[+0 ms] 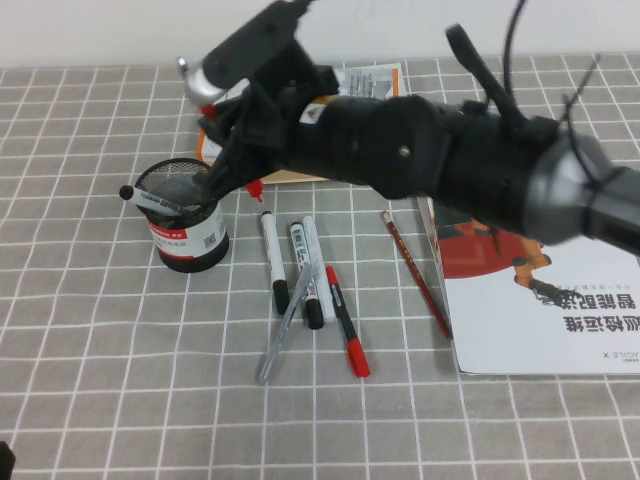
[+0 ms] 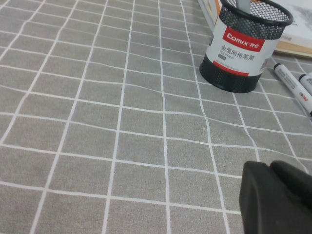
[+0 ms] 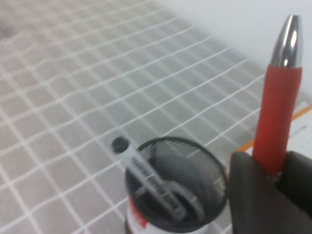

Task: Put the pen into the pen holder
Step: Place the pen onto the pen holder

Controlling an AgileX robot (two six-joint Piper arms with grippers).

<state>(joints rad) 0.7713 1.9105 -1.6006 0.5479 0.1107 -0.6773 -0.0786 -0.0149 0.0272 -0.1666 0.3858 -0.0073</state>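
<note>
Grey tablecloth (image 1: 100, 380) w/ white grid lines covers the table, pale wall at the far edge. Pen holder (image 1: 184, 218) stands upright left of centre, black mesh w/ red-and-white label; a white marker (image 1: 150, 199) w/ black cap already leans inside it, cap end sticking out over the left rim. Right gripper (image 1: 232, 148) reaches across from the right and hangs just right of and above the holder's rim, jaws pinched on the pen (image 1: 205, 85); the pen's red grip and silver tip stick up and to the left above the fingers, and a bit of red end shows below the gripper near (image 1: 256, 187). Right wrist view: pen (image 3: 279, 105) upright between the dark fingers (image 3: 251, 190), holder's open mouth (image 3: 175, 187) just beside and lower. Nearer centre lie loose markers (image 1: 274, 262), a black-barrelled pen w/ red cap (image 1: 346, 321), and a thin dark-red pencil (image 1: 416, 274) right of them. Booklet (image 1: 530, 300) lies on the right, another printed sheet (image 1: 370, 80) far behind the arm. Left gripper (image 2: 278, 200) sits low at the near-left, well apart from the holder (image 2: 243, 46); only a dark corner shows, its jaws are shut on nothing.
</note>
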